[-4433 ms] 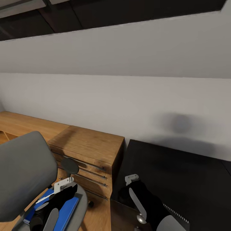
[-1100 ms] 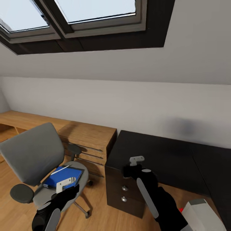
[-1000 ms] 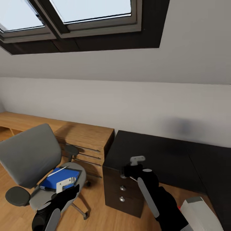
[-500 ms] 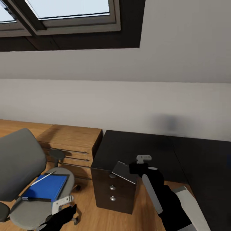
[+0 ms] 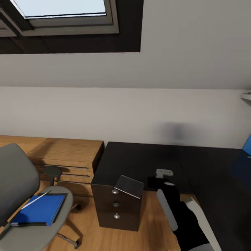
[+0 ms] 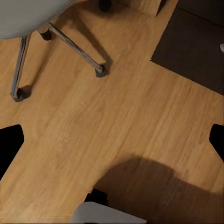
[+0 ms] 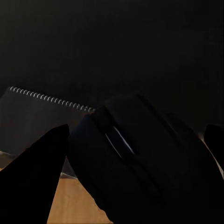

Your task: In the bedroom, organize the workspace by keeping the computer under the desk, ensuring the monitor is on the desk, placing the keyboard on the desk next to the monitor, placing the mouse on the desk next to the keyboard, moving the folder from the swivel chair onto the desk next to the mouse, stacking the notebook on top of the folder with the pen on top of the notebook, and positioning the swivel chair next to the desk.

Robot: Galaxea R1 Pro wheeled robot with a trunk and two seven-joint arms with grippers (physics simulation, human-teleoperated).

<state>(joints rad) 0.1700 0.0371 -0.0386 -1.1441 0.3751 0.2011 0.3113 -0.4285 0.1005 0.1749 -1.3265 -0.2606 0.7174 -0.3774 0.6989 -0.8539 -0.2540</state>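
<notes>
While I hold the head camera on the bedroom corner, the swivel chair (image 5: 15,181) sits at the lower left of the frame, grey back toward me. The folder (image 5: 39,209) lies flat on its seat, bright blue, with a thin white stick (image 5: 36,199) across its upper corner.

Down on the left wrist view, my left gripper (image 6: 112,142) hangs over bare wooden floor (image 6: 116,121) with its fingers spread wide and nothing between them. The chair's chrome legs run along the top left of that picture.

Moving right in the head view, the low wooden counter (image 5: 64,150) stands against the wall, and just beside it begins the desk (image 5: 139,158), glossy black, with its dark drawer unit (image 5: 115,209) and three silver knobs at lower centre. The notebook (image 5: 129,186) is at the desk's front corner above those drawers, lying flat but askew, one edge jutting out over the front.

Right of that, my right arm (image 5: 181,216) reaches up from the bottom edge to the desk's front edge. On the right wrist view, the right gripper (image 7: 135,135) is clamped around the mouse (image 7: 135,163), dark and rounded, a finger on either side, over the black desktop. The notebook's spiral binding shows just beyond it.

At the far right edge of the head view, a patch of blue (image 5: 247,146) pokes in above the desk; I can't tell what it is.
</notes>
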